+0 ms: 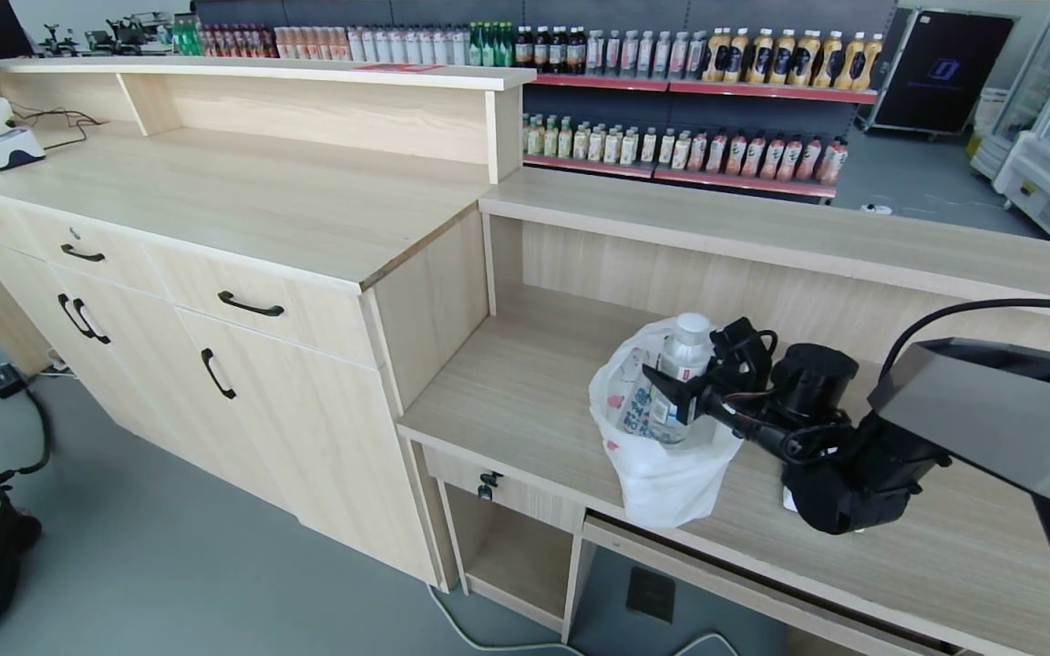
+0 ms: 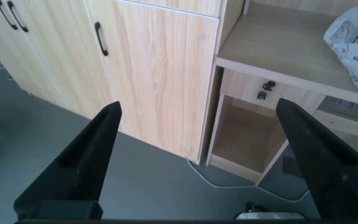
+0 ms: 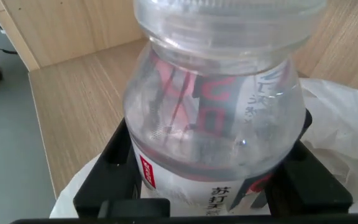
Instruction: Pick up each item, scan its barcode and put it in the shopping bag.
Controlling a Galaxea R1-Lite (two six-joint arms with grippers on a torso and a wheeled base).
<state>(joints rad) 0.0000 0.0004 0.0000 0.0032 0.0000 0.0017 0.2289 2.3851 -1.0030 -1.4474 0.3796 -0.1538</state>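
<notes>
While the right gripper [image 1: 671,394] clamps its jaws on the bottle [image 1: 684,351] at the shopping bag [image 1: 671,478] mouth, the left gripper [image 2: 199,107] has its jaws apart.

Bright, even light falls from overhead and shadows are soft; the recess [image 1: 507,547] under the tabletop [image 1: 525,392] lies in shade. The head view bows straight edges near its corners. Pale glints sit on the clear water bottle [image 3: 216,124].
</notes>
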